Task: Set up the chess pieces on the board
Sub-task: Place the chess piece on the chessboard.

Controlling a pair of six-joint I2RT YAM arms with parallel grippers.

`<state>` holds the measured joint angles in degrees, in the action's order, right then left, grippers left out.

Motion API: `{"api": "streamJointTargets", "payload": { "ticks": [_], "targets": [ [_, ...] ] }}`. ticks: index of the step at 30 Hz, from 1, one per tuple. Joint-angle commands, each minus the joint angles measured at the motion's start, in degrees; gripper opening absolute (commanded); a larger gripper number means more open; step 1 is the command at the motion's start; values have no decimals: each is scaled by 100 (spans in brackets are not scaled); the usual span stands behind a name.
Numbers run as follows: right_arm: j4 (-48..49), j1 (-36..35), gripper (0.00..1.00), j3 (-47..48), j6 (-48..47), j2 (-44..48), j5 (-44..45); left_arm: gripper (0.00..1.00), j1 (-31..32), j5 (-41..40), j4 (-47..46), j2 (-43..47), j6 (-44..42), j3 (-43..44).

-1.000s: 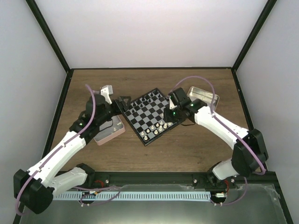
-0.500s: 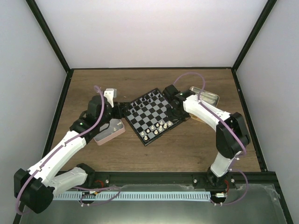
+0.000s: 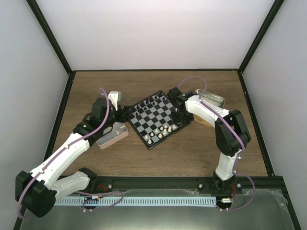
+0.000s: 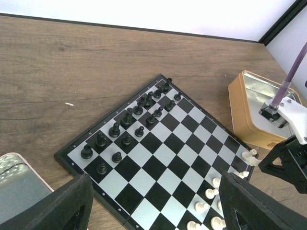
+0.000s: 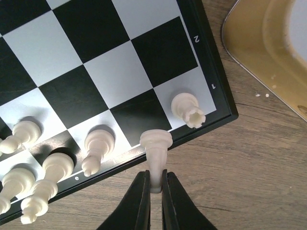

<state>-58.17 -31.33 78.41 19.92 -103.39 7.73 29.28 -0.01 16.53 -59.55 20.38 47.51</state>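
Note:
The board (image 3: 154, 116) lies turned like a diamond mid-table. Black pieces (image 4: 127, 127) fill its far-left side and cream-white chess pieces (image 4: 206, 193) stand along the near-right side. My right gripper (image 5: 153, 181) is shut on the thin end of a white chess piece (image 5: 156, 143). That piece hangs over the board's rim (image 5: 218, 96), beside the white rook (image 5: 188, 109) on the corner square. From above, the right gripper (image 3: 184, 116) is at the board's right corner. My left gripper (image 4: 153, 211) is open and holds nothing, at the board's left corner (image 3: 123, 109).
A gold tin (image 3: 211, 98) lies open just right of the board, close behind the right gripper, and shows again as the gold tin (image 5: 268, 52) in the right wrist view. A pink tin (image 3: 113, 134) sits left of the board under the left arm.
The right arm has folded, its elbow swinging inward, and its gripper has come to the board's right corner with the white piece. The left gripper has drawn back slightly and is still open.

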Motion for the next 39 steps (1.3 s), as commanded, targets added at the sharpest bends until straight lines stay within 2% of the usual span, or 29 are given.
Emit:
{"api": "streamJointTargets", "payload": {
  "ticks": [1,16,23,39],
  "targets": [
    [41,55,4,231,-130,-143,-193,74,-6,-91,43,-61,-113,6],
    [91,118,7,305,-197,-396,-386,75,-10,-34,52,-124,-157,-74],
    [93,128,24,333,-176,-447,-377,76,-10,20,42,-229,-175,-91],
    [368,127,20,222,-109,-359,-125,77,-10,-157,67,-241,-127,-119]
  ]
}}
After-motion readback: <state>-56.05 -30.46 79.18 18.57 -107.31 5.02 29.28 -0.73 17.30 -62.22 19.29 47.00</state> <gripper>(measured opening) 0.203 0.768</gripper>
